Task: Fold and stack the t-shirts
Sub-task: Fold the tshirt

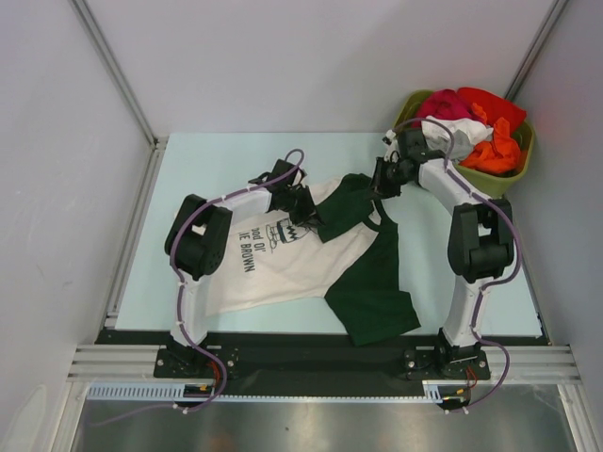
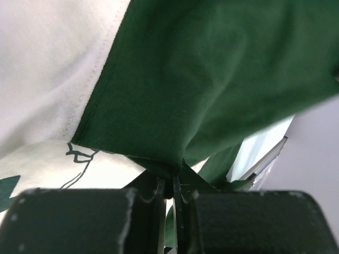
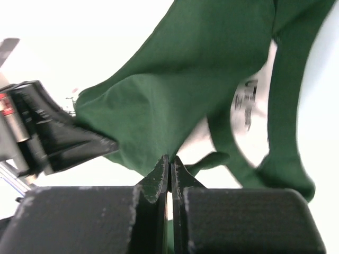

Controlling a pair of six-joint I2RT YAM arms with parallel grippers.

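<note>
L fingers (image 2: pixel 151 186) & R fingers (image 3: pixel 156 179) both pinching t-shirt (image 1: pixel 283 259) by far green sleeve (image 1: pixel 347 196); body lies near-left on worktop (image 1: pixel 198 165), long axis L-R.

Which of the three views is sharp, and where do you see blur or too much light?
Top external view: sharp and evenly lit, with no harsh shadows on the t-shirt. Left wrist view: its green fabric is soft and smeared toward the right edge, and the left gripper is dark. Right wrist view: the background is blown out to white, the fabric is blurred on the right, and the right gripper is underexposed.
</note>
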